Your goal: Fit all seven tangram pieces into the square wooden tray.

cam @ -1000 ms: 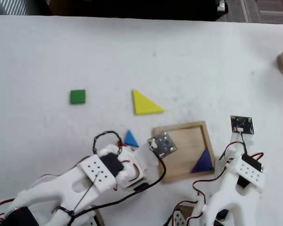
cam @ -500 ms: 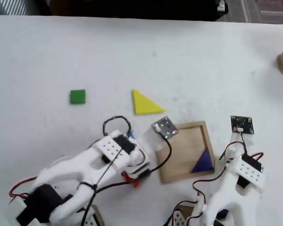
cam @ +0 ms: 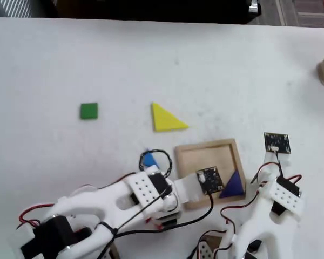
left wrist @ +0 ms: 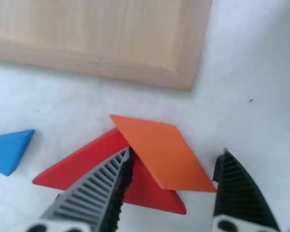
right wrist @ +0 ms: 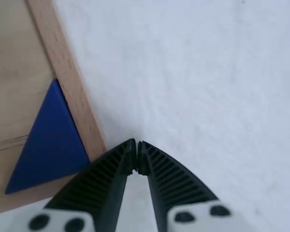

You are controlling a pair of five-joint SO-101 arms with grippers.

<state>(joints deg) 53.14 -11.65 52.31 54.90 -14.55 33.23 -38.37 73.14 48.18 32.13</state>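
the left claw [left wrist: 176, 157] has swung over to the tray [left wrist: 135, 72] corner and now hangs wide open astride the orange piece [left wrist: 162, 152], which lies on the red triangle [left wrist: 87, 166] on the worktop just outside, probably the next to go in; the right claw [right wrist: 137, 145] is closed, empty.
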